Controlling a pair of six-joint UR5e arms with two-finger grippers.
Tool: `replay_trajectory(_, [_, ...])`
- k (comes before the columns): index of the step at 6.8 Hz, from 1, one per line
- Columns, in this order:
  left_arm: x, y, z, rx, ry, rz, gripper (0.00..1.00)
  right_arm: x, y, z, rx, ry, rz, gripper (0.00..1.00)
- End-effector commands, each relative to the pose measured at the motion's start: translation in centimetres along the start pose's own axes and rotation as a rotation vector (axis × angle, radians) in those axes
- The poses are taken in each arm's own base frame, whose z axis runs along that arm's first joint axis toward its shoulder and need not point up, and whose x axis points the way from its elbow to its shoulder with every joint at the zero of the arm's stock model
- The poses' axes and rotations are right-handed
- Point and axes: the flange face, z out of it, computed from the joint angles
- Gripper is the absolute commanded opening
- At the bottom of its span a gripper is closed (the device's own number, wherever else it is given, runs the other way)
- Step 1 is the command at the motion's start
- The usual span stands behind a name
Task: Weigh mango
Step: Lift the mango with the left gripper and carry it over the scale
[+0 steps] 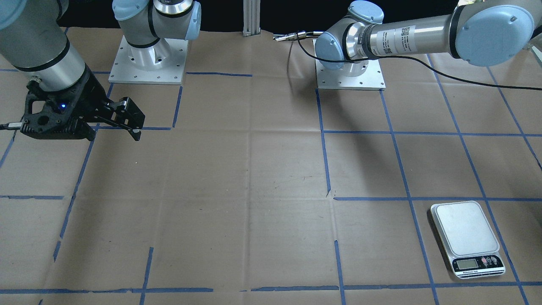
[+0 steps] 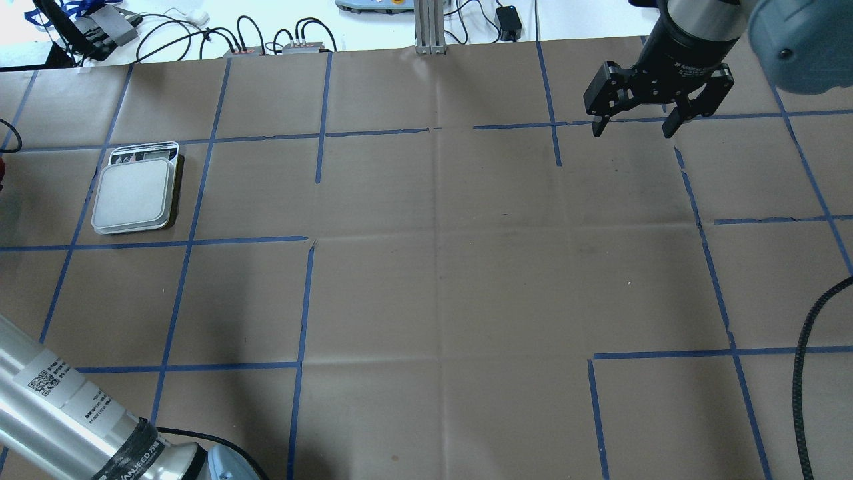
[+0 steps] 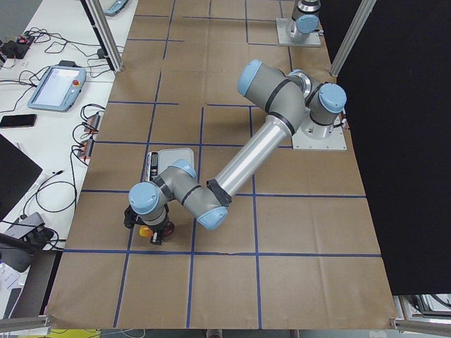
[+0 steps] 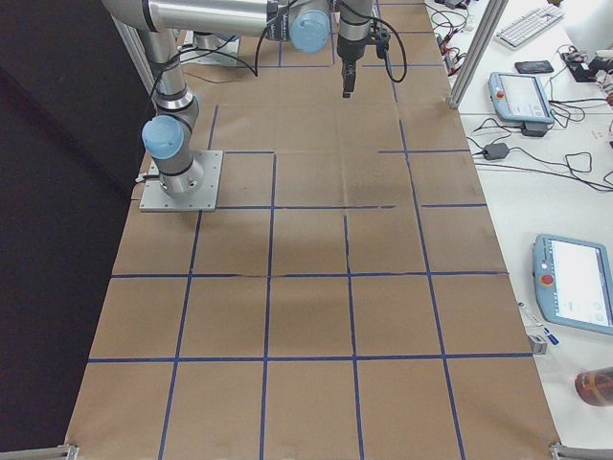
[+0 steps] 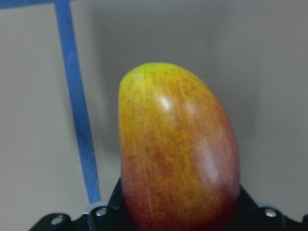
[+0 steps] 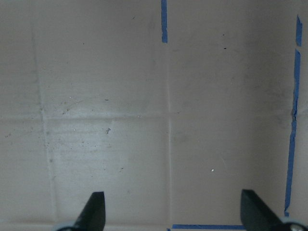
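Mango, position?
— Far out at the robot's left end of the desk, under the left arm's wrist. In the side view from that end it lies nearer the desk's end than the scale, close to it but apart, not on the platform. Whether it rests on the brown paper or hangs just clear: cannot tell.

Colour, attitude?
— Wrist view: glossy, dark red low in the frame, going orange-yellow with a green tinge at the tip that points away from the camera. A blue tape line runs past on the paper beside it.

Left pincer?
— Clamped on the mango, as far as the wrist view shows. Black finger parts hug both flanks low in the frame, with the fruit between them. In the side view the pincer points down, low over the desk, with orange and red showing either side of it.

Scale, platform?
— Pale flat top, rounded corners. The display and buttons sit on the strip along the edge away from the robot. It stands flat on the paper, just beside a tape line.

Right pincer?
— Wide open, gripping nothing, touching nothing. Its fingers are spread well apart and hang above the paper on the robot's right, toward the desk's far edge. Well apart from mango and scale, with nearly the whole desk between.
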Motion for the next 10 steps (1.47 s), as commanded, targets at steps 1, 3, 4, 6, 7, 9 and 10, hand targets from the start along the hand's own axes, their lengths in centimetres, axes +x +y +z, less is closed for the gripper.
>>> replay_trajectory(1, [7.9,-2.0,-3.1,-0.03,0.035,-0.018,0.4,0.0,0.0,0.0,0.0,0.0,0.0,1.0])
replay_trajectory(3, [20.8,-1.2,-3.6,-0.076,0.074,-0.129,0.4,0.0,0.0,0.0,0.0,0.0,0.0,1.0])
replay_trajectory(4, [25.1,-0.1,-2.8,-0.068,0.064,-0.171,0.4,0.0,0.0,0.0,0.0,0.0,0.0,1.0])
replay_trajectory(6, [28.9,-1.1,-0.5,-0.021,0.037,-0.168,0.4,0.0,0.0,0.0,0.0,0.0,0.0,1.0])
replay_trajectory(7, [29.0,-1.3,0.2,-0.034,0.036,-0.164,0.41,0.0,0.0,0.0,0.0,0.0,0.0,1.0])
replay_trajectory(9, [29.2,-1.0,0.5,-0.049,0.04,-0.164,0.45,0.0,0.0,0.0,0.0,0.0,0.0,1.0])
replay_trajectory(10, [29.0,-1.0,0.5,-0.05,0.04,-0.165,0.56,0.0,0.0,0.0,0.0,0.0,0.0,1.0])
